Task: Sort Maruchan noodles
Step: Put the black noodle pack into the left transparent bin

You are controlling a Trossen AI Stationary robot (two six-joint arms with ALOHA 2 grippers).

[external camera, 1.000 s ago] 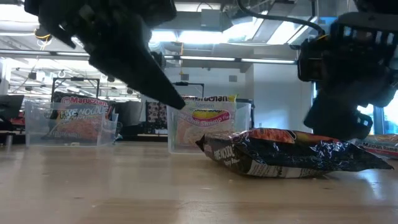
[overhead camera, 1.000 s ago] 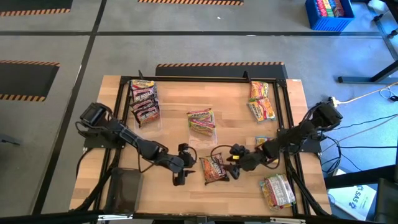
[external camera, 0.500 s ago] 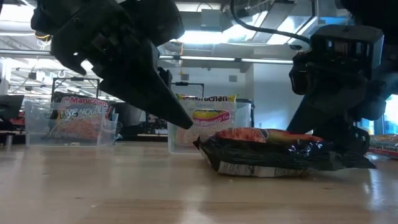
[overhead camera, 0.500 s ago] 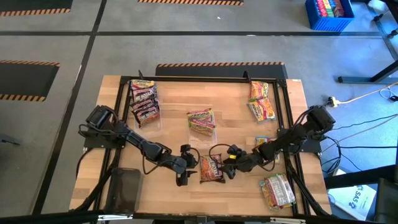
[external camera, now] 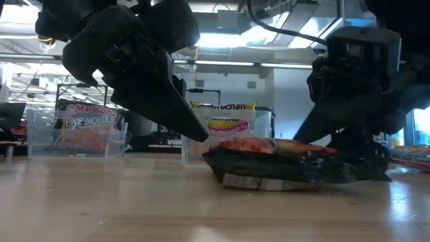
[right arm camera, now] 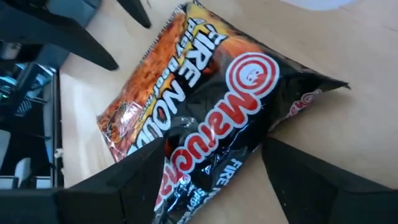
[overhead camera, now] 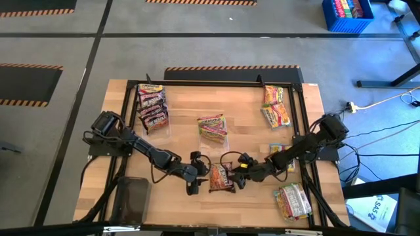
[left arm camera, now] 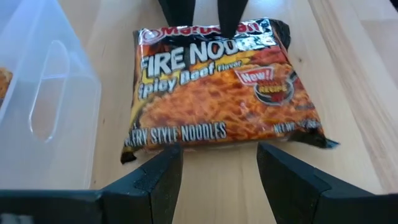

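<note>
We flank the dark packet (overhead camera: 221, 177) from both sides to steady it; the left gripper (overhead camera: 195, 174) and right gripper (overhead camera: 240, 177) both stand apart, neither clamped. It lies flat between them, seemingly for a pickup.

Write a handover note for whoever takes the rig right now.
Left gripper: jaws open, at one end of the dark packet, front centre of the table.
Right gripper: jaws open, at the packet's other end; it lies flat, not lifted.
Done: dark packets in the left tray, pale ones in the centre tray, yellow ones far right.
Left: this packet, plus the loose packets near right.
</note>
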